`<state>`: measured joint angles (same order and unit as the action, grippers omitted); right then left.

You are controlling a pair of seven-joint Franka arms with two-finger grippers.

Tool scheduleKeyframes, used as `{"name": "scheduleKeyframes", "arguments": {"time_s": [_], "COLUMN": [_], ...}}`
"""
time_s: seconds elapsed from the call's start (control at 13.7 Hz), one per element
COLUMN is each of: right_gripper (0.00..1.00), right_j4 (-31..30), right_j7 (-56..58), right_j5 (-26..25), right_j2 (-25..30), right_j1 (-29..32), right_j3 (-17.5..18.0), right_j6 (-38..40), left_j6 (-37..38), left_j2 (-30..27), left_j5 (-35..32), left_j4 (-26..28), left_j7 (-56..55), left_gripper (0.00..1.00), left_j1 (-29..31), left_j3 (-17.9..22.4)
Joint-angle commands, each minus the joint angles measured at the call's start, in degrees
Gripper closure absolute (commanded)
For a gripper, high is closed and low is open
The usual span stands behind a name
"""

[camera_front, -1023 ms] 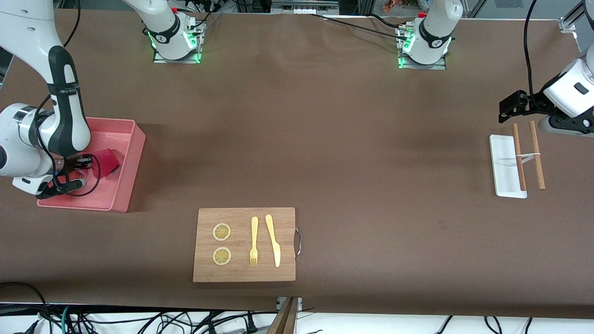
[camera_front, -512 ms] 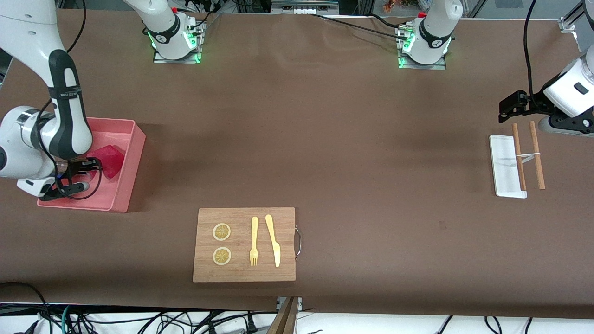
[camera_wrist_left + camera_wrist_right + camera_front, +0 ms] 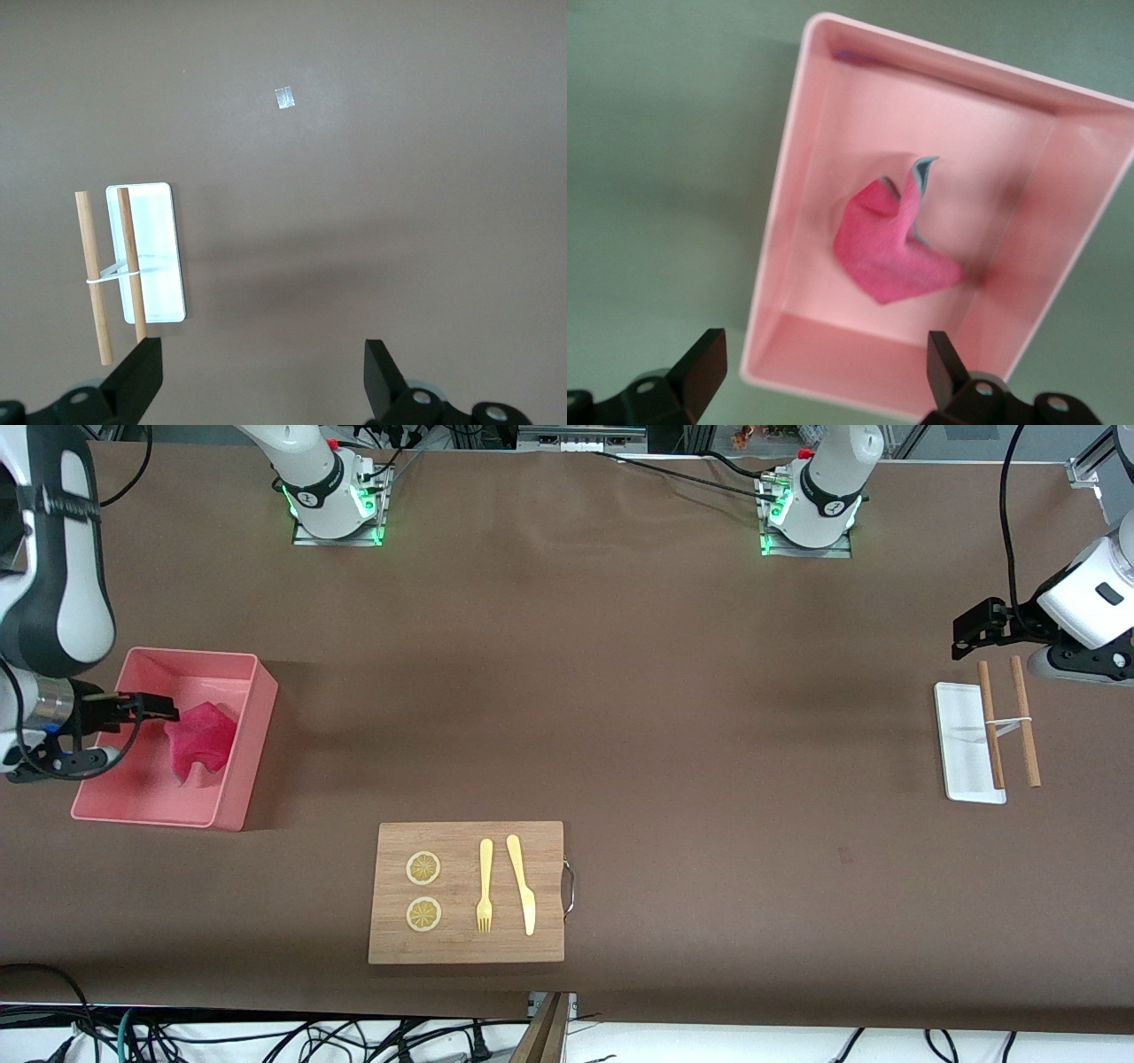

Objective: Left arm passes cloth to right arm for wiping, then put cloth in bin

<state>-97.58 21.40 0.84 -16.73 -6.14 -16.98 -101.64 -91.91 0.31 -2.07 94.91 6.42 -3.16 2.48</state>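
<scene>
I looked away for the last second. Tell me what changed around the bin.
The right gripper rose out of the bin, drawing back toward the right arm's end of the table; its fingers are open. The cloth, let go, lies crumpled on the bin's floor, more spread than before. The left gripper waits unmoved above the white tray; the cutting board is unchanged.

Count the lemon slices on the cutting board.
2. Both lie on the cutting board, at its end toward the right arm: one lemon slice, the other lemon slice nearer the front camera.
</scene>
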Motion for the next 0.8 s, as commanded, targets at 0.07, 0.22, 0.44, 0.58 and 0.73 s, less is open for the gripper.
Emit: {"name": "scheduleKeyframes", "arguments": {"time_s": [0.07, 0.22, 0.44, 0.58, 0.73], "right_gripper": [0.0, 0.0, 0.0, 0.0, 0.0], "right_j4": [0.37, 0.37, 0.37, 3.07, 6.34], "right_j7": [-11.36, -13.49, -12.97, -12.97, -12.97], "right_j5": [-2.86, -3.04, -7.59, -7.96, -8.14], "right_j2": [6.26, 9.86, 14.08, 16.29, 16.38], "right_j1": [0.43, 0.43, 0.6, 0.69, 0.87], "right_j3": [5.72, 8.44, 12.48, 13.55, 13.55], "right_j6": [6.88, 9.17, 11.1, 12.87, 12.87], "left_j6": [1.21, 1.21, 1.21, 1.21, 1.21], "left_j2": [0.13, 0.22, 0.22, 0.22, 0.13], "left_j5": [-0.13, -0.13, -0.04, -0.13, -0.13], "left_j4": [-1.3, -1.3, -1.3, -1.39, -1.39], "left_j7": [1.32, 1.4, 1.4, 1.4, 1.4], "left_gripper": [0.0, 0.0, 0.0, 0.0, 0.0], "left_j1": [0.08, 0.17, 0.17, 0.17, 0.17], "left_j3": [-0.2, -0.11, -0.11, -0.11, -0.11]}}
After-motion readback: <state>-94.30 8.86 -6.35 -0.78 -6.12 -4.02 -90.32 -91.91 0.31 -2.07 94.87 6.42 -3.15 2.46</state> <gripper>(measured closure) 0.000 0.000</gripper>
